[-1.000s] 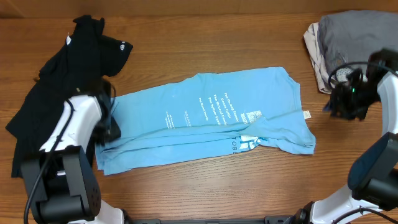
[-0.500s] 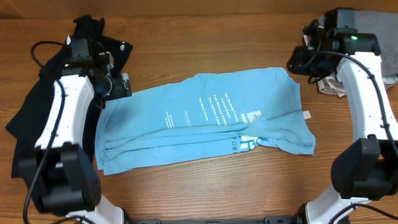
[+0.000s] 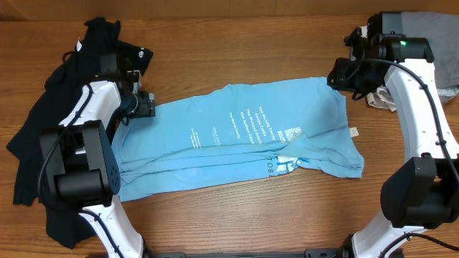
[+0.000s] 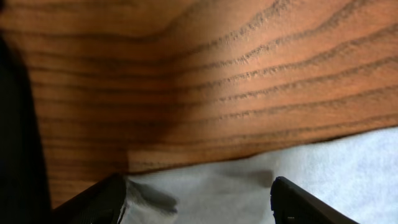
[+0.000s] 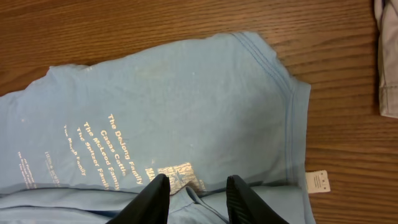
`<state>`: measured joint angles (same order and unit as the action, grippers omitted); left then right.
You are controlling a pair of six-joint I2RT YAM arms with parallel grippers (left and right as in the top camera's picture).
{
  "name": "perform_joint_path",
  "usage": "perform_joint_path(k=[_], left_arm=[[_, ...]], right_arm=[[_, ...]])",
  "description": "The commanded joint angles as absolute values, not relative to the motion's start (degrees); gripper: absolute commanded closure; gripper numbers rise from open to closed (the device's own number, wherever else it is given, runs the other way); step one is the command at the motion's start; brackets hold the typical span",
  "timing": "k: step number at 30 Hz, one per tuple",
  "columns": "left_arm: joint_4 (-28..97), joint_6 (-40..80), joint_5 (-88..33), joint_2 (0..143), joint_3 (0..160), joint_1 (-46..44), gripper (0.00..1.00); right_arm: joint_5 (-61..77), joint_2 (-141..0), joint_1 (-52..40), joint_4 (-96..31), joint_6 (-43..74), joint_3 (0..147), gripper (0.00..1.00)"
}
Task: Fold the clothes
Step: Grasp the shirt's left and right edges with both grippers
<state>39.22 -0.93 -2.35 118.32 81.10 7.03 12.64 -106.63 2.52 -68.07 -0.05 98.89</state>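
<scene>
The clothes in play are a light blue T-shirt (image 3: pixel 244 136) with white lettering, lying flat and folded lengthwise mid-table, and a crumpled black T-shirt (image 3: pixel 64 93) at the left. My left gripper (image 3: pixel 143 104) sits low at the blue shirt's far-left corner. In the left wrist view its jaws (image 4: pixel 199 205) stand wide open, with the pale shirt edge (image 4: pixel 348 168) between them, not pinched. My right gripper (image 3: pixel 338 74) hovers above the shirt's far-right corner. In the right wrist view it is open (image 5: pixel 198 202) and empty, well above the blue shirt (image 5: pixel 174 112).
A pile of grey and beige garments (image 3: pixel 401 36) lies at the far right, its edge showing in the right wrist view (image 5: pixel 387 56). A white label (image 3: pixel 353 132) sticks out at the shirt's right edge. Bare wooden table (image 3: pixel 237 50) runs along the far side.
The left arm has swung from the shirt's near-left side up to its far-left corner. The right arm has come in from the right edge to above the far-right corner.
</scene>
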Motion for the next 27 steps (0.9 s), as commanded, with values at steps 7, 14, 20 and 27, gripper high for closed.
perform_joint_path(k=[7,14,20,27], left_arm=[[39.2,-1.2,4.8,119.3,82.0,9.5,0.27],[41.1,-1.3,-2.4,119.3,81.7,9.3,0.56],[45.0,2.7,0.7,121.5,81.7,8.2,0.96],[49.3,8.3,4.4,118.9,82.3,9.6,0.96]], right_arm=[[12.0,-106.8,2.3,-67.7,-0.5,100.2,0.66],[12.0,-106.8,2.3,-67.4,-0.4,100.2,0.66],[12.0,-106.8,2.3,-67.3,-0.4,100.2,0.66],[12.0,-106.8,2.2,-62.2,-0.5,100.1,0.73]])
